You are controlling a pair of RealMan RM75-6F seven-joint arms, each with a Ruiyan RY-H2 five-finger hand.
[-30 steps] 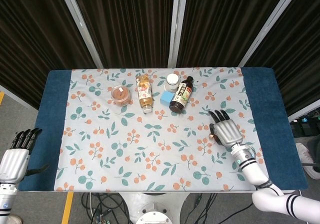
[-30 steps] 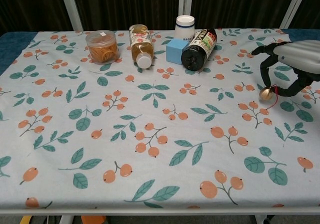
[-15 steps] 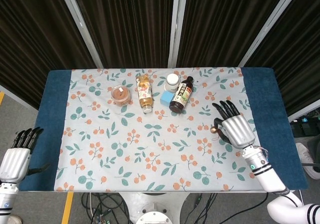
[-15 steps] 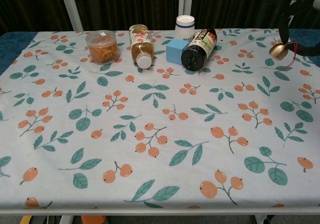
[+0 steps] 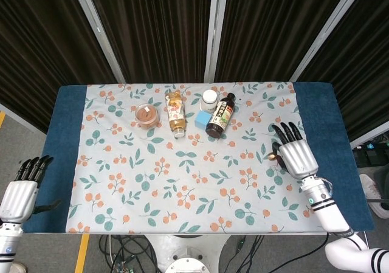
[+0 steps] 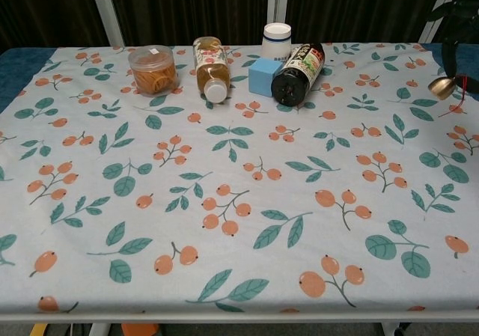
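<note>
One small brass-coloured bell [image 6: 441, 87] is the thing in play, and it hangs pinched under the dark fingers [image 6: 452, 10] of the right hand [image 5: 295, 153], lifted off the floral tabletop [image 5: 182, 182] near its right edge. In the head view the bell shows only as a glint at the hand's inner side [image 5: 273, 156]; a scrap of red sits beside it in the chest view. So the bell lies just left of that hand, on its thumb side, with no clear long axis to speak of.

The left hand [image 5: 21, 191] is well apart, down off the tabletop's left edge past the blue border, fingers straight and holding nothing. The right hand is plainly the nearer of the two.

Outward to the far row, five things, one of each:
- a dark glass bottle with a pictured label [image 5: 220, 116], lying with its cap toward the far edge;
- a small light-blue cube [image 5: 201, 119], just beside it;
- a white-capped little jar [image 5: 209, 98], behind the cube;
- a clear bottle of amber drink [image 5: 176, 114], lying with its white cap toward the robot;
- a round clear tub with brownish contents [image 5: 146, 114], leftmost.

All are well away from the bell.
</note>
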